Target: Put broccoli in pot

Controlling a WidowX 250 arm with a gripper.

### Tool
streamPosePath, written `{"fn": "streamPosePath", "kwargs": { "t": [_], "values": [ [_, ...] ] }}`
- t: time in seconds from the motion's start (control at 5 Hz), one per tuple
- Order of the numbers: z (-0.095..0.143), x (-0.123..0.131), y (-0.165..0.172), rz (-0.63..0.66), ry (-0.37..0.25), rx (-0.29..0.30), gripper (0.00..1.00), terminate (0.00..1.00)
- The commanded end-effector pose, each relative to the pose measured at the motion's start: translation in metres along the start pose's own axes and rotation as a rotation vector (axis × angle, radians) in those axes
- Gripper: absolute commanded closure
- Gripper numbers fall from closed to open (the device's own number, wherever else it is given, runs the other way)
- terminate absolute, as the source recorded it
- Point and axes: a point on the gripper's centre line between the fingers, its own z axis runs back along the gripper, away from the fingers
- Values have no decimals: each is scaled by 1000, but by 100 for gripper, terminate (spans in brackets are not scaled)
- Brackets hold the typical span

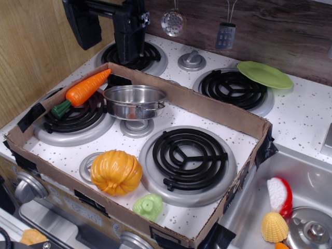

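**Broccoli on the stovetop, pot apart from it**

Broccoli (148, 206), one small pale lime-green piece, lies on the white speckled stovetop (67, 155) near the front wall of the cardboard frame (207, 106), just right of the single orange pumpkin (115, 172) and in front of the near-right burner (188, 158). It is not in the pot.

From my one camera I count one steel pot (135, 101), upright and empty, sitting between the left burner (75, 118) and the frame's far wall, well apart from the broccoli. One carrot (85, 90) lies tilted beside the pot, its dark green top over the left burner.

I count four burner coils: two inside the frame, two behind it. One flat green plate (265, 74) rests on the edge of the far-right burner (233, 89).

The gripper (128, 54) hangs above the far-left burner (132, 56), behind the frame, touching no toy. I cannot tell how wide its jaws stand; the dark body hides them.

In the sink (306, 176) at right I see one red-and-white toy (280, 195), one yellow corn-like toy (274, 227) and one steel lid (310, 229).
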Motion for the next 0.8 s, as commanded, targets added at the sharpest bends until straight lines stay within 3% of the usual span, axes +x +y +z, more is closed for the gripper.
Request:
{"fn": "streamPosePath", "kwargs": {
  "t": [0.0, 0.2, 0.6],
  "values": [
    [0, 0, 0, 0, 0, 0, 0, 0],
    [-5, -5, -10, 24, -14, 35, 0, 0],
    [-13, -32, -42, 132, -99, 66, 0, 0]
  ]
}}
